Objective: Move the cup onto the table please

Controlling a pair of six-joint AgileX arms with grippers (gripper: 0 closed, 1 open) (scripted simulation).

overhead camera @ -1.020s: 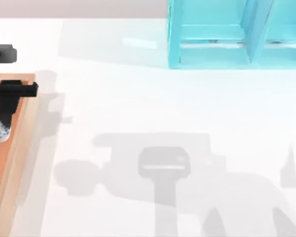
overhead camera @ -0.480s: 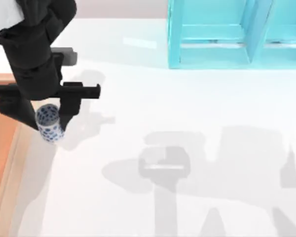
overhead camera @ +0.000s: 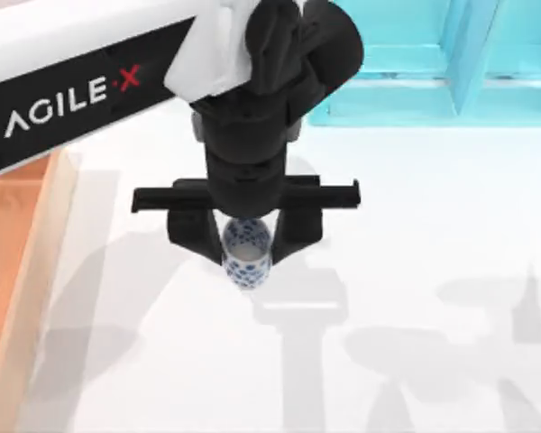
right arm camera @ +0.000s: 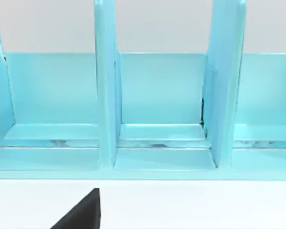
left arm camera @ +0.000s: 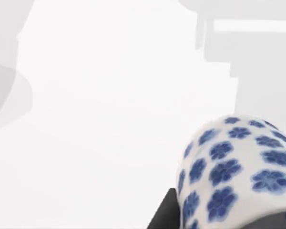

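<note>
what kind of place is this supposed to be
Most likely a rendered tabletop test scene, not a real room: a plain glossy white table, a turquoise shelf unit at its back, an orange-brown tray at the left, and the left tool holding a blue-spotted cup.

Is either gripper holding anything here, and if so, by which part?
The left gripper holds the cup by its side wall, one of its fingers on either side, over the table.

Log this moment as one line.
left hand: shut on cup | cup: held above table, off tray | right arm: faces shelf
</note>
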